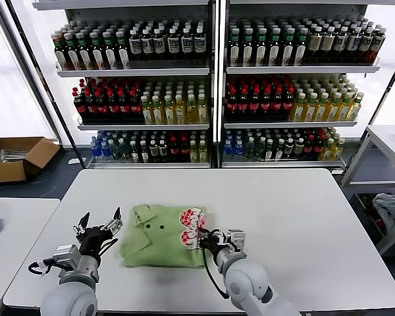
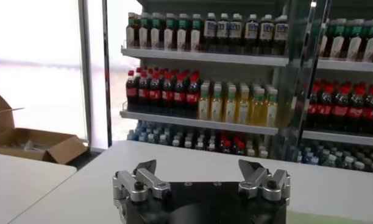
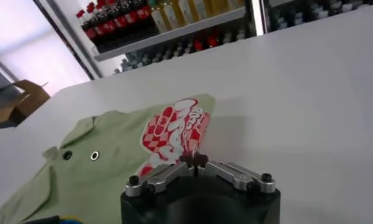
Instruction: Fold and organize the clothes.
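light green soft-fabric polo shirt (image 1: 163, 236) with red-and-white chest print lies partly folded near front edge of white table (image 1: 303, 217). right gripper (image 1: 207, 241) at shirt's right edge, by print, jaws pinched closed on fabric edge. left gripper (image 1: 100, 227) just left of shirt, jaws wide apart, holding nothing. judgement: lift pinched edge low, pull shirt to the right, toward middle of table.

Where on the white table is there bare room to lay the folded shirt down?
The white table is bare right of the light green polo shirt out to its right edge, and behind the shirt to the far edge. The near edge is crowded: the open left end effector flanks the shirt, the right end effector is shut on its edge.
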Controlling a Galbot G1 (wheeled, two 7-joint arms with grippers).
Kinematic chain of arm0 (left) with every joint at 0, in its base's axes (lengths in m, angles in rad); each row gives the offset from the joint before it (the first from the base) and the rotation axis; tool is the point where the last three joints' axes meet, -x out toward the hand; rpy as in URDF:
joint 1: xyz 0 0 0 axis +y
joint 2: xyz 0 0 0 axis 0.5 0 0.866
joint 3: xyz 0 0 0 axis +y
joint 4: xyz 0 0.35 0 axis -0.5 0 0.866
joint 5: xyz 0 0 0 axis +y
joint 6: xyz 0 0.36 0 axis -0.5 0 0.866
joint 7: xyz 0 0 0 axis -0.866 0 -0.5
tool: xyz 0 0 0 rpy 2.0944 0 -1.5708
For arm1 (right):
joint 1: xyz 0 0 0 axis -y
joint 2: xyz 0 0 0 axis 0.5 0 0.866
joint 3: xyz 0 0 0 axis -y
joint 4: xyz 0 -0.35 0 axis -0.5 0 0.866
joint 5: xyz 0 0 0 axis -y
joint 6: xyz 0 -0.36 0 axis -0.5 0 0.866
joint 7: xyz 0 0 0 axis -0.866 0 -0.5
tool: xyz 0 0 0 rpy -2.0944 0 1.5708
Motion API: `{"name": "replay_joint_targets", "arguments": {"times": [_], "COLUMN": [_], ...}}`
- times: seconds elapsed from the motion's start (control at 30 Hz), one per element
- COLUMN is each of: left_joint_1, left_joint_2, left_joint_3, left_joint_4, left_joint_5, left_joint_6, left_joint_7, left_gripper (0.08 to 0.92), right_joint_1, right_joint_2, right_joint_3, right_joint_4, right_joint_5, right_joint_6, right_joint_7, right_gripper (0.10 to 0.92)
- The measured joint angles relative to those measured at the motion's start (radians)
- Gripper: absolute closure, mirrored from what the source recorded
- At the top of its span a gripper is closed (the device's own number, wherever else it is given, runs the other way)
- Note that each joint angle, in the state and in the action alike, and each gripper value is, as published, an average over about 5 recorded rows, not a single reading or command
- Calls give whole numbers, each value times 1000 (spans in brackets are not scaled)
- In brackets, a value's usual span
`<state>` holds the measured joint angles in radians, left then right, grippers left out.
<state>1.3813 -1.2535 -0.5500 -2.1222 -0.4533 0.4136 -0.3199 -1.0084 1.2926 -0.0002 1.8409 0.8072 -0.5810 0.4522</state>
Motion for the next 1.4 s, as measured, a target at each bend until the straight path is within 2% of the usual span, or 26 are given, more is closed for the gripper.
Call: {"name": "replay_joint_targets", "arguments": {"times": [0.47, 0.57, 1.07, 1.27, 1.4], "left_joint_1": [2, 2, 3, 12, 20], "left_joint_2": [-13, -15, -39, -38, -35], "left_joint_3": [26, 30, 59, 59, 52], "left_joint_4": [-2, 1, 20, 10, 3], "left_joint_5": [8, 10, 27, 29, 29], "left_joint_6": [5, 7, 10, 10, 10], "left_joint_7": [-2, -2, -1, 0, 1], "left_gripper": [177, 177, 177, 177, 177], "right_joint_1": [8, 6, -46, -20, 18], "right_joint_2": [-124, -140, -133, -77, -22], "right_joint_3": [121, 140, 199, 194, 196], "right_joint_4": [-47, -52, 84, 46, -19], "right_joint_5": [-37, -56, -249, -282, -257], "right_joint_6": [0, 1, 15, 51, 74], "right_joint_7": [-52, -68, -145, -135, -111], "right_gripper": [914, 872, 445, 273, 212]}}
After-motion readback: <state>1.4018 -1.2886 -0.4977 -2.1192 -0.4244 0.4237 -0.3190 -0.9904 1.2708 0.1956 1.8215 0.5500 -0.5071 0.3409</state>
